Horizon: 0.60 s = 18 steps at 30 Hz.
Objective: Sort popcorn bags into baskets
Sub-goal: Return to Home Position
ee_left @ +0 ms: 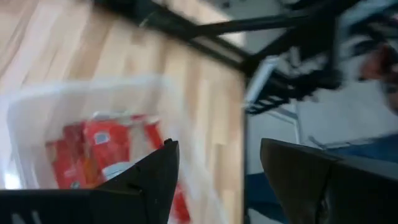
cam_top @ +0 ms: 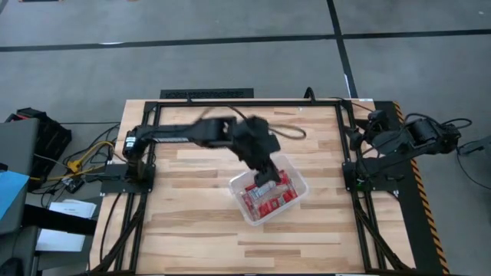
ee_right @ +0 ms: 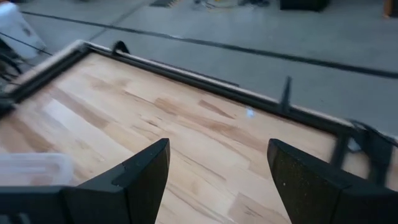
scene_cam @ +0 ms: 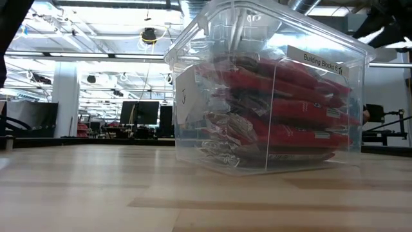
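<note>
- My left gripper [cam_top: 265,181] hangs over the clear tub [cam_top: 301,185], with my arm reaching out across the table [cam_top: 192,222] from its left side.
- Its fingers [ee_left: 155,174] are spread wide with nothing between them; through the gap I see bare wood and the tub's wall [ee_left: 37,99].
- The red packets [cam_top: 268,199] all lie inside the tub, stacked flat in a loose pile [scene_cam: 290,109] that fills most of its height.
- The tub sits near the table's middle, a little to the right, turned askew to the table's edges.
- A white label reading "Building Blocks" [scene_cam: 322,62] is stuck near the tub's rim.
- My right gripper [cam_top: 357,139] waits folded back at the table's right edge, fingers [ee_right: 143,174] also wide and empty, facing bare boards and a corner of the tub [ee_right: 31,168].
</note>
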### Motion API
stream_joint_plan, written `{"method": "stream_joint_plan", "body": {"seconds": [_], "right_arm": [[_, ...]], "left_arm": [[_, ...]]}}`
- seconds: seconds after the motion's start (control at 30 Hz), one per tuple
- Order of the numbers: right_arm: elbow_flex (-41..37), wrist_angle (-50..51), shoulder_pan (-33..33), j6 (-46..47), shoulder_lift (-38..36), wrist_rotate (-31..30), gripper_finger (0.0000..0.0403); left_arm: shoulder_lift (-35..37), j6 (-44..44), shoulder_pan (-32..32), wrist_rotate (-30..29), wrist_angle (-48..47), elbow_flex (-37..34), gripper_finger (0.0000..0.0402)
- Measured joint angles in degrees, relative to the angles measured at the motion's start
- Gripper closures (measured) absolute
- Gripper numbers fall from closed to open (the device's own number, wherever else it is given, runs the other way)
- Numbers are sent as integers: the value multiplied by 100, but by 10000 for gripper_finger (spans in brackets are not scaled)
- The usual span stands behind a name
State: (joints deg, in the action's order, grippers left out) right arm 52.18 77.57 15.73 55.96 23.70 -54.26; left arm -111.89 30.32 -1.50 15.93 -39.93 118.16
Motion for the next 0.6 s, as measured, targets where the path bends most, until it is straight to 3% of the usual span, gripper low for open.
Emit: {"method": "stream_joint_plan", "body": {"seconds": [0.13, 0.27, 0.37, 0.43, 0.6], "right_arm": [[2, -564, 0, -472, 0, 72, 107], [4, -593, 1, -526, -2, 364, 107], [4, -722, 1, -500, -11, 350, 107], [4, -1098, 7, -926, -42, 312, 107], [4, -2104, 98, -2170, -579, 444, 107]], "left_arm": [[200, -528, 135, 354, -264, 921, 189], [588, -2019, 154, 127, -828, 1707, 189], [1264, -2678, 138, -895, -741, 1285, 189], [1686, -2870, 219, -1241, -657, 923, 189], [2783, -2972, 650, -151, 85, -539, 189]]}}
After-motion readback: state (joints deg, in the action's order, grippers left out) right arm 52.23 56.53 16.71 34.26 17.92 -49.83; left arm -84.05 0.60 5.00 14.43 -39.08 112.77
